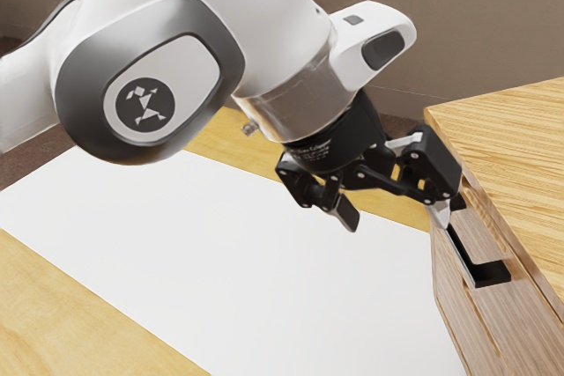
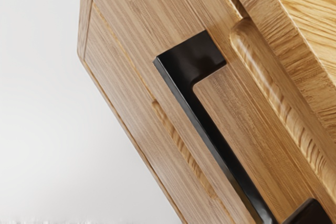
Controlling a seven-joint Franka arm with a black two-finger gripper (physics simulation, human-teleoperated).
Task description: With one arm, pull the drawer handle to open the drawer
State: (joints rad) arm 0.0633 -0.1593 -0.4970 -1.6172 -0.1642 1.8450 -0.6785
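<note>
Wood surface with one white mat nearest. Over it is one arm with one hand, fingers spread and pinching nothing. One black drawer handle sits just past the fingertip nearer the cabinet, toward the exterior view's right and lower. Its long axis runs along the drawer front. One wooden cabinet, beige wall behind.

Cabinet: light wood, clear grain, smooth satin. Handle on cabinet front: black, smooth, slight sheen. Tabletop beside cabinet: same grainy wood. Sheet beside cabinet: white, matt, plain. Arm shell: glossy white plastic, grey bands metallic. Gripper: black matt plastic.
</note>
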